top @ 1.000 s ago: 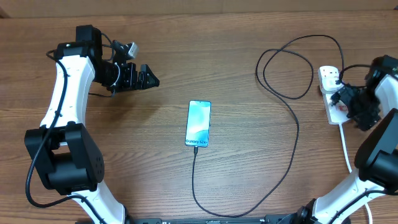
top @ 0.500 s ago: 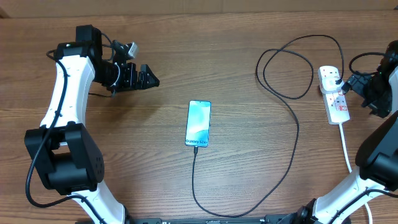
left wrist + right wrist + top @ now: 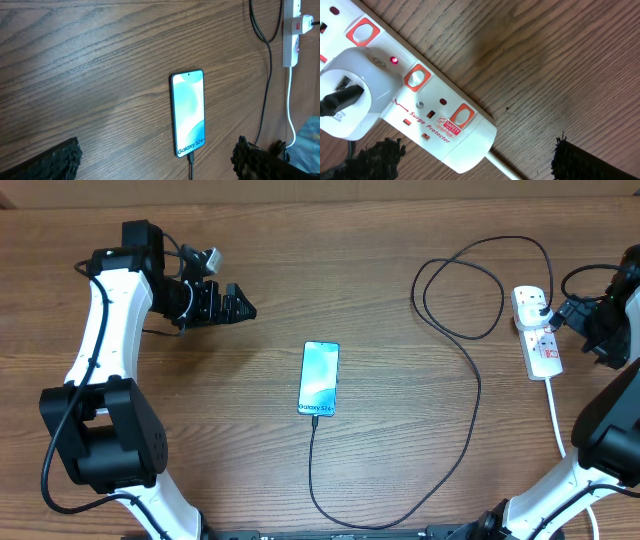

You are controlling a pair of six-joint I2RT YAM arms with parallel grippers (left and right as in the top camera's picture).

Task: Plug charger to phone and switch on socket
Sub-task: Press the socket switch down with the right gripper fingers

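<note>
The phone (image 3: pixel 319 378) lies face up mid-table with its screen lit. The charger's black cable (image 3: pixel 478 395) runs from the phone's bottom edge, loops across the table and ends in a white plug (image 3: pixel 350 100) seated in the socket (image 3: pixel 538 332), a white power strip at the right. A small red light (image 3: pixel 394 60) glows beside that plug. My right gripper (image 3: pixel 480 165) hovers open above the strip's lead end, its fingers (image 3: pixel 590 162) spread wide of it. My left gripper (image 3: pixel 243 309) stands open at the upper left, apart from the phone (image 3: pixel 188 112), holding nothing.
The strip's white lead (image 3: pixel 556 415) runs toward the table's front edge at the right. The black cable forms a wide loop (image 3: pixel 460 290) left of the strip. Bare wooden tabletop (image 3: pixel 200 410) lies between the left arm and the phone.
My right gripper has pulled back from over the strip toward the right edge, then held still. The left arm, phone and cable have not moved.
</note>
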